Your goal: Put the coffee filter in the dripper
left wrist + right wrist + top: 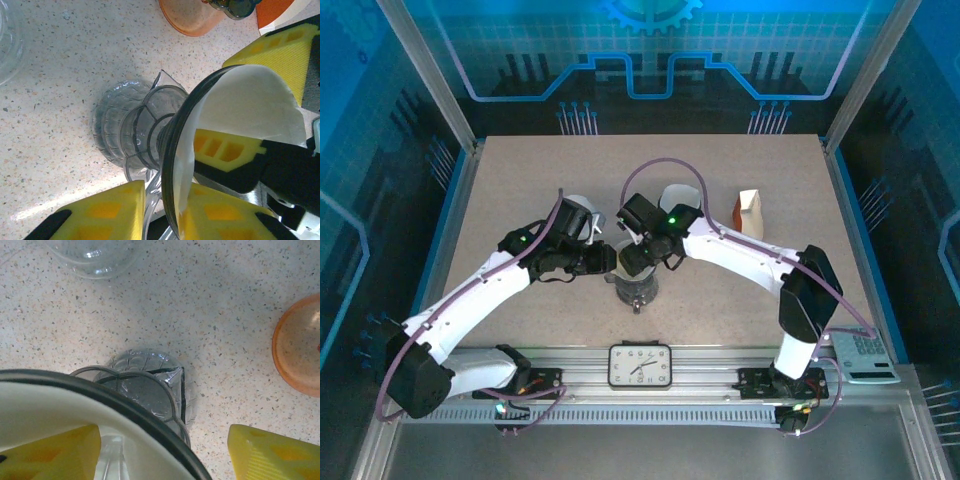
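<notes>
Nearby, orange cup [300, 350] and glass bowl [95, 255] stand — clear of dripper [150, 416].

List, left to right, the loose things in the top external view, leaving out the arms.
clear glass vessel → dripper → white carton → calculator. The clock sits straight below the dripper, so its place in the order is unclear.

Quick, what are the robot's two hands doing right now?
The left gripper is partly open around the dripper rim.
The right gripper is open, one finger inside the coffee filter.
</notes>
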{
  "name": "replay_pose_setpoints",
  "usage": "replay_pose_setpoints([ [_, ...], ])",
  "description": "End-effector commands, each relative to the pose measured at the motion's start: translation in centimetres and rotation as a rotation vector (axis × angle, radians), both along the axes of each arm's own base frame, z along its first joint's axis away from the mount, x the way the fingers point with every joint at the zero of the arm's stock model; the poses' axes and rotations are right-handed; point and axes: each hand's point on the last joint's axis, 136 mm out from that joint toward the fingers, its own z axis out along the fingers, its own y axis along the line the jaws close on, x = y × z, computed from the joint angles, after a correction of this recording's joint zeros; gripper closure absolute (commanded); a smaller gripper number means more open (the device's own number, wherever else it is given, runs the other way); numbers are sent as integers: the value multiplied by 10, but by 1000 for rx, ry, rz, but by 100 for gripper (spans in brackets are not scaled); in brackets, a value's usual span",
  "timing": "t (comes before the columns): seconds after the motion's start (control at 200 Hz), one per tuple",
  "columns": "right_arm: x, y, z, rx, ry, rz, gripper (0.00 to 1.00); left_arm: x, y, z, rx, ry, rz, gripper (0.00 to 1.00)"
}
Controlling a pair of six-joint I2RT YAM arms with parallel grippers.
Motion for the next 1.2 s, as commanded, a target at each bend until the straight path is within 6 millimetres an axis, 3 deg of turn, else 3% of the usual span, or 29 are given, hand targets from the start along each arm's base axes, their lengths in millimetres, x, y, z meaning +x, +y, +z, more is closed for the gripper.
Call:
replay_pose_setpoints([
  [0.0, 1, -6, 23, 16, -38, -19, 31, -3, 3, -8, 3, 20, 1, 75],
  [0.39, -3, -10, -22, -64, 45, -20, 31, -3, 3, -10, 4, 24, -1, 74],
  [0.715, -1, -11, -28, -75, 45, -27, 31, -3, 2, -10, 1, 25, 0, 74],
  [0.881, 4, -10, 1, -17, -21, -37, 31, -2, 2, -10, 0, 25, -1, 75],
  [1.196, 6, -22, 87, 148, -224, -45, 30, -1, 1, -9, -5, 23, 1, 74],
])
